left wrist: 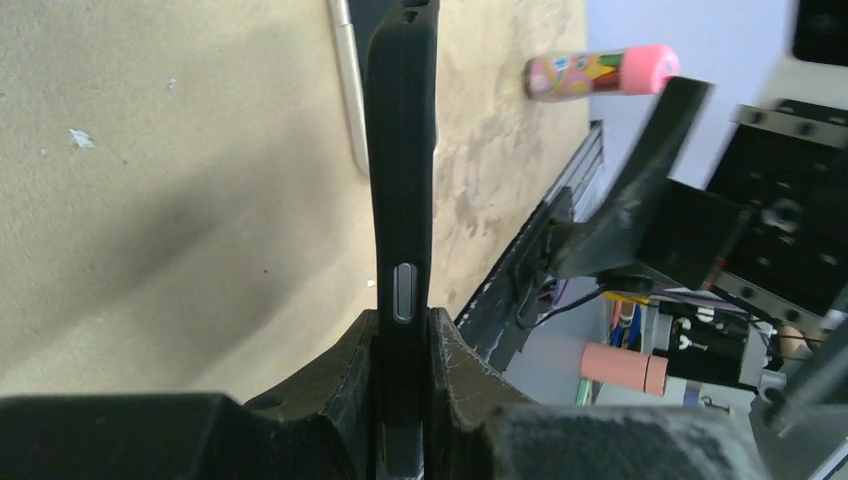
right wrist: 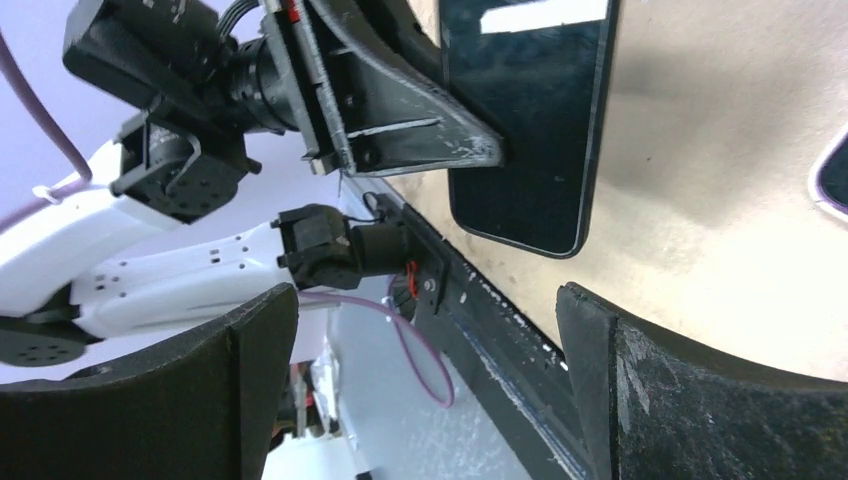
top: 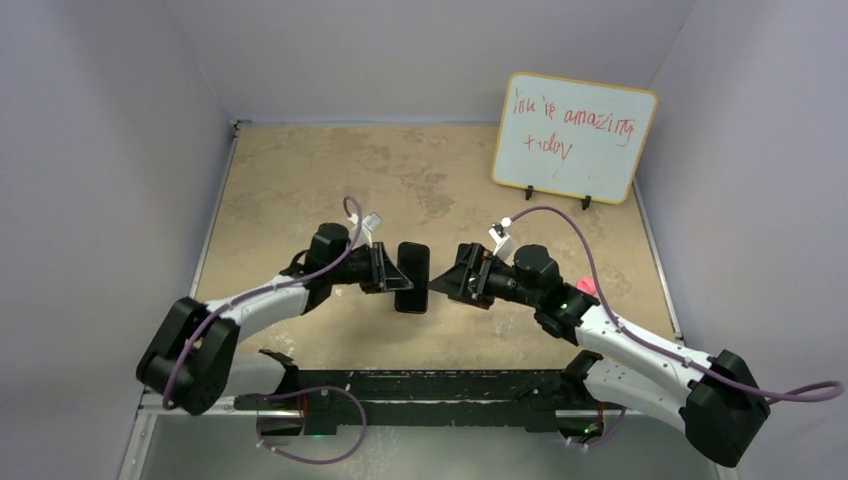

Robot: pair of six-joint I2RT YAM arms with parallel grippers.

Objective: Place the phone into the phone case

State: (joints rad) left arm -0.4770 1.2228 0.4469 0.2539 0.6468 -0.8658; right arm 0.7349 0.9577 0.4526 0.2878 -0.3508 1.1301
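My left gripper (top: 388, 270) is shut on a black phone (top: 412, 277) and holds it roughly flat above the middle of the table. In the left wrist view (left wrist: 403, 345) the jaws clamp its matte black edge (left wrist: 400, 150), which has a grey side button. In the right wrist view its glossy dark face (right wrist: 525, 120) shows. I cannot tell whether a case is around it. A second dark flat thing with a pale rim (right wrist: 835, 175) lies on the table, mostly hidden; its rim also shows in the left wrist view (left wrist: 346, 90). My right gripper (top: 452, 281) is open and empty (right wrist: 425, 385), just right of the phone.
A whiteboard (top: 573, 137) with red writing stands at the back right. A pink marker (top: 585, 287) lies by my right arm and shows in the left wrist view (left wrist: 600, 72). A black rail (top: 420, 385) runs along the near table edge.
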